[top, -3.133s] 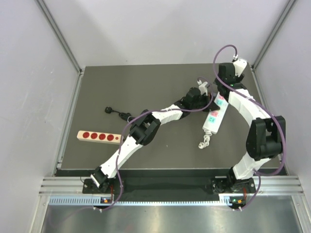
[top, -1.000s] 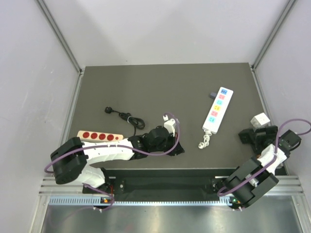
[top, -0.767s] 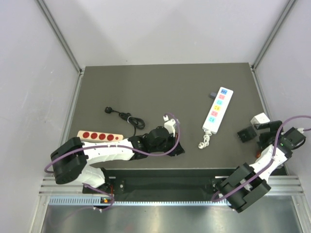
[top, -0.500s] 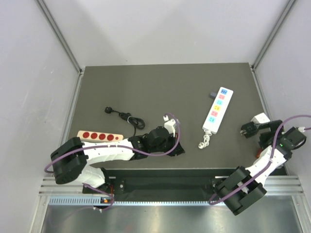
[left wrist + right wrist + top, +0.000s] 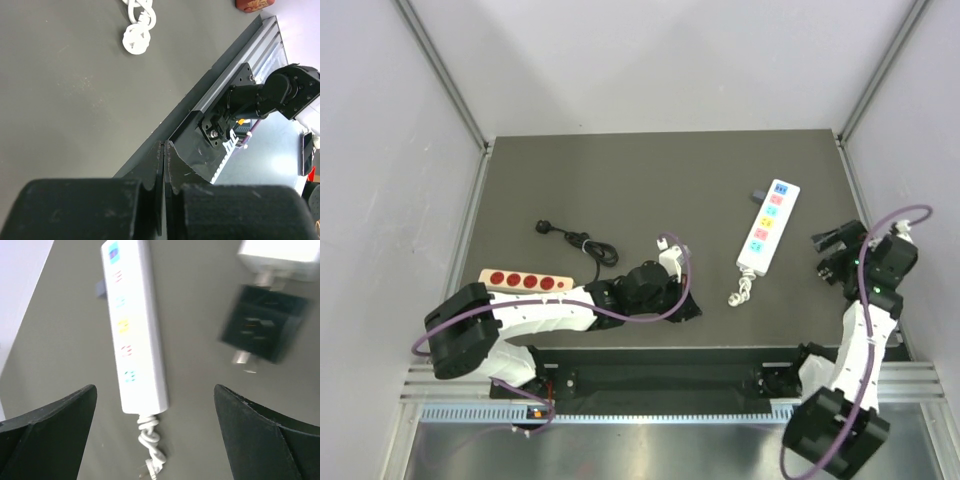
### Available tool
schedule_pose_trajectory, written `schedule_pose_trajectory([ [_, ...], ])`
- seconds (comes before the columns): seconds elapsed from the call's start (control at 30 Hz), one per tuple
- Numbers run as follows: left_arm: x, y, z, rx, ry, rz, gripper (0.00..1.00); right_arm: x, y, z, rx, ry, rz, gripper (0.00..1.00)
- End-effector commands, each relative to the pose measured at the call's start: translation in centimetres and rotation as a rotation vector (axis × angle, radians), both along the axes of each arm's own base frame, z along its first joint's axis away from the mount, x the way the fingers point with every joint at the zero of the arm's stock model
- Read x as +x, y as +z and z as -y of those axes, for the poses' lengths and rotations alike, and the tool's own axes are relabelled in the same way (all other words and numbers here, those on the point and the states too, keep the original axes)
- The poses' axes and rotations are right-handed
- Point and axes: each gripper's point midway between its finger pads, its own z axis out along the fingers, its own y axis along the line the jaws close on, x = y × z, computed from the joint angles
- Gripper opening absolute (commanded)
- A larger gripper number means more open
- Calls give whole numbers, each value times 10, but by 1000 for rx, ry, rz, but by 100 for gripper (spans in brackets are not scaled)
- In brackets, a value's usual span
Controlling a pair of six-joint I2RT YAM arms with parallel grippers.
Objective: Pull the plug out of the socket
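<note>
The socket [image 5: 768,228] lies slanted on the dark mat, a long white strip with coloured outlet faces showing nothing plugged in; the right wrist view shows it too [image 5: 134,325]. A blurred black plug [image 5: 263,330] with metal prongs lies on the mat to its right, apart from it, beside a white block [image 5: 277,257]. In the top view my right arm covers both. My right gripper [image 5: 830,250] hovers there, open and empty [image 5: 154,386]. The left gripper [image 5: 688,308] hovers near the mat's front edge, shut on nothing [image 5: 164,146].
The socket's short coiled white cord [image 5: 741,290] trails toward the front. A small dark piece [image 5: 758,194] sits by the socket's far end. A beige strip with red spots [image 5: 523,281] and a black cable [image 5: 575,240] lie at the left. The metal rail [image 5: 670,385] borders the front.
My right gripper has opened wide and its wrist has swung from near the socket out to the mat's right edge. The left arm has drawn back from the socket.
</note>
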Motion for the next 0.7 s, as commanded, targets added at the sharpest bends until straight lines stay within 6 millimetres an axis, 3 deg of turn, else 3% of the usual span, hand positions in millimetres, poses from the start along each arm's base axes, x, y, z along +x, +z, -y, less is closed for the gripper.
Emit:
schedule_pose_trajectory([
  [0.0, 4, 17, 11, -41, -1, 29, 0, 25, 30, -18, -110, 98, 90, 100],
  [0.07, 5, 21, 11, -45, 6, 35, 0, 37, 28, -40, -131, 170, 84, 100],
  [0.13, 6, 25, 10, -54, 10, 45, 0, 48, 14, -53, -143, 226, 23, 100],
  [0.17, 7, 27, 9, -56, 14, 48, 0, 55, 18, -69, -176, 273, 15, 100],
  [0.23, 10, 28, 7, -50, 25, 61, 0, 65, 0, -80, -206, 310, -70, 100],
  [0.4, 24, 43, 8, -66, 22, 57, 12, 97, -9, -108, -215, 358, -113, 100],
  [0.47, 37, 54, 8, -102, 24, 52, 13, 115, 5, -117, -190, 356, -67, 100],
  [0.53, 54, 64, 6, -145, 30, 45, 20, 129, 6, -121, -169, 344, -68, 100],
  [0.57, 62, 72, 8, -169, 33, 49, 22, 142, 22, -125, -168, 345, -30, 100],
  [0.6, 69, 71, 8, -174, 37, 37, 25, 149, 16, -127, -161, 345, -52, 100],
  [0.63, 84, 75, 6, -194, 52, 41, 26, 162, 31, -128, -164, 340, -24, 100],
  [0.67, 89, 84, 9, -217, 31, 44, 28, 167, 30, -126, -177, 326, -37, 100],
])
